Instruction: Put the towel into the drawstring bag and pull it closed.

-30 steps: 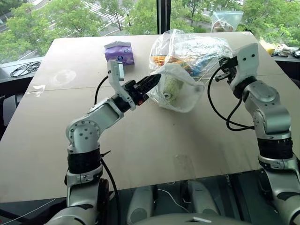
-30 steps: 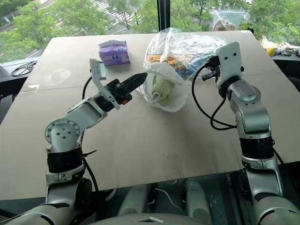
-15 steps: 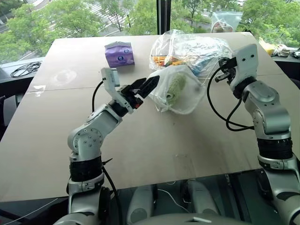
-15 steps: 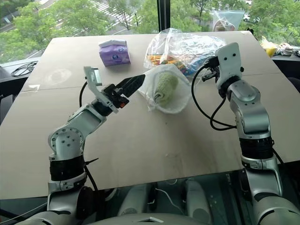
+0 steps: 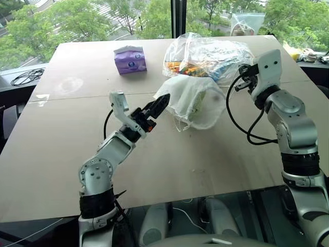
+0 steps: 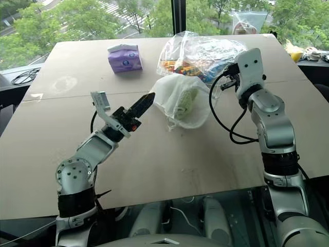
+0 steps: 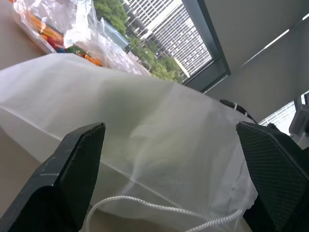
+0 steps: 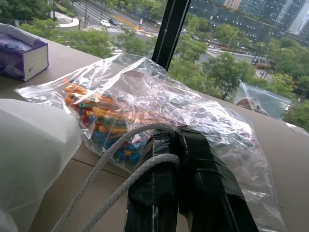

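We are judging the bag point(image 5: 193, 100) to be light, limp and easily torn, best taken by its cord point(image 7: 159, 208), which is lying just ahead of our left gripper point(image 5: 159, 105), jaws apart and holding nothing. Our right gripper point(image 8: 186, 159) is pinching the other cord together; the bag is sagging on the table between both grippers, white and semi-translucent, with the green ribbed towel point(image 6: 186, 102) showing inside.

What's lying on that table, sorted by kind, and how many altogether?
Bags: 2, the white drawstring bag and the clear plastic bag of coloured sticks
Towels: 1, the green towel inside the white bag
Tissue packs: 1, purple
Total: 4
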Controlling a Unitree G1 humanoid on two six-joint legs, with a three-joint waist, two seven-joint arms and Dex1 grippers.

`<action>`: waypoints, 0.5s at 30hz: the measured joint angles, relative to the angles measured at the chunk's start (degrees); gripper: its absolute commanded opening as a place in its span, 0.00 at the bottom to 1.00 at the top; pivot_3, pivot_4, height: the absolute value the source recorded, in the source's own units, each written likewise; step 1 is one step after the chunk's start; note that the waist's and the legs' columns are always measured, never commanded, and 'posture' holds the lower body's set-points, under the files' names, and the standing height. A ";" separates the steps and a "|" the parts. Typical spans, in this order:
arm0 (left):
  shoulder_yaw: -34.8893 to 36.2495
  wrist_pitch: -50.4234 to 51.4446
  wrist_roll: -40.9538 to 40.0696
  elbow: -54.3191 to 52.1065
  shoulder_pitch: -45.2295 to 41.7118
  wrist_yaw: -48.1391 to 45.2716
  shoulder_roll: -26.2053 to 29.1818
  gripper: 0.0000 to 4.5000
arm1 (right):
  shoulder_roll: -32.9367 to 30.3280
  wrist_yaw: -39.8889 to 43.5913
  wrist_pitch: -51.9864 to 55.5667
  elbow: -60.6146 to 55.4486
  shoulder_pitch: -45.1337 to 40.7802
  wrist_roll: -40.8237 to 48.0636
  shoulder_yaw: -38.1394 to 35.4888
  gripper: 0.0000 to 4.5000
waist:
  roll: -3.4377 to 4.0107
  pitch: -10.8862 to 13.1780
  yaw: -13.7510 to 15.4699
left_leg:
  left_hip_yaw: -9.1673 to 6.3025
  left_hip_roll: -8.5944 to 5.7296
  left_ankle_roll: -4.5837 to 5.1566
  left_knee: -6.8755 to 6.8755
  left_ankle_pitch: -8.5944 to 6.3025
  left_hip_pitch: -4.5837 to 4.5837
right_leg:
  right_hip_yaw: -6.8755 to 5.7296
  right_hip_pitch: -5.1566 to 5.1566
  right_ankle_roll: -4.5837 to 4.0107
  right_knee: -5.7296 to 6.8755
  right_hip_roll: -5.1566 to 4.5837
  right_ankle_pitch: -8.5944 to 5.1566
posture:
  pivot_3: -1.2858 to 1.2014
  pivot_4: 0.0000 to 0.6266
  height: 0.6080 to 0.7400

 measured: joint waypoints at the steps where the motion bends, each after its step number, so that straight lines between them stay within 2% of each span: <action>1: -0.12 0.00 0.63 0.03 0.71 -0.93 0.94 0.99 | 0.01 0.00 0.00 0.00 0.00 -0.04 0.00 0.00 | 0.00 0.00 0.00 | -0.01 0.01 0.00 0.00 0.00 0.00 | -0.02 -0.01 -0.01 0.00 0.00 -0.01 | 0.52 0.24 1.00; 3: -2.23 -0.69 4.48 0.06 2.38 -5.39 5.07 0.99 | 0.29 0.01 0.00 -0.01 0.00 -0.07 0.00 0.00 | 0.02 0.00 0.05 | -0.03 0.01 0.00 0.00 0.00 0.01 | -0.04 0.00 -0.02 0.01 0.00 0.00 | 0.52 0.24 1.00; 8: -8.67 -5.45 15.88 1.60 5.31 -14.14 10.72 0.99 | 0.45 0.02 0.00 -0.01 0.01 -0.14 0.00 0.00 | 0.06 -0.01 0.11 | 0.04 -0.01 -0.01 0.00 -0.01 -0.01 | -0.01 -0.02 -0.02 -0.02 -0.12 -0.01 | 0.52 0.24 1.00; 15: -15.83 -9.49 25.21 3.76 4.04 -18.85 9.49 0.99 | 1.00 0.04 0.00 -0.03 0.00 -0.27 0.00 0.00 | 0.06 -0.01 0.25 | 0.03 -0.01 -0.01 -0.03 -0.01 -0.05 | -0.05 -0.06 -0.02 -0.04 -0.19 -0.01 | 0.52 0.24 1.00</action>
